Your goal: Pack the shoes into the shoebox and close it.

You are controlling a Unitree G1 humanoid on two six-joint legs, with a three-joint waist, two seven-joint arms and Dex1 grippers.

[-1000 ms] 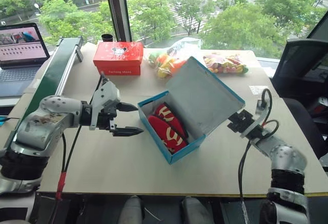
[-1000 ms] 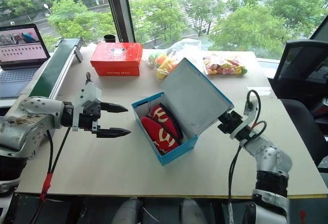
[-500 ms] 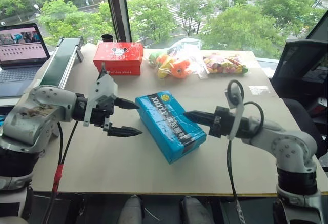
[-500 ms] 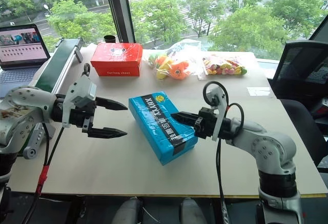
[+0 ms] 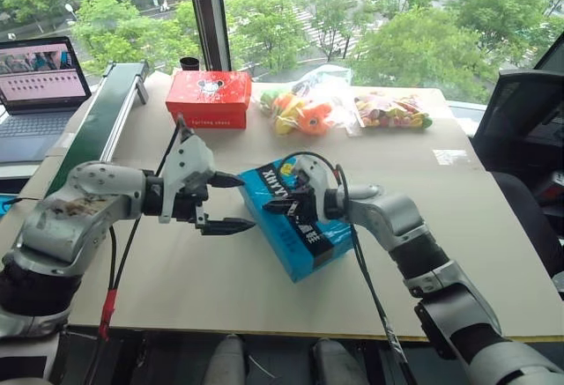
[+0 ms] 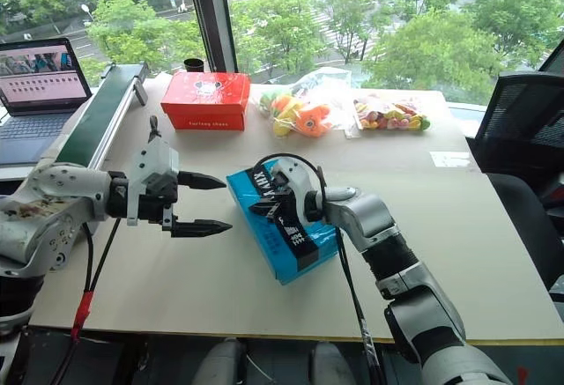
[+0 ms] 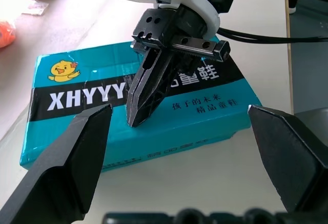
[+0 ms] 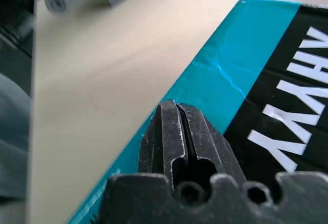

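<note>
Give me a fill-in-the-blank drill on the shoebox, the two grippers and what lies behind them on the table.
1. The blue shoebox lies on the table with its lid ____.
2. The right gripper, fingers pressed together, is over the box's ____.
3. The left gripper is beside the box with its fingers ____.
4. Behind the shoebox, near the window, stands a second box coloured ____.

Missing words: closed; lid; open; red

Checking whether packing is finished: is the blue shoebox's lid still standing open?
No, the shoebox lies shut on the table, its lettered lid flat, with the right gripper's shut fingers pressing on top.
</note>
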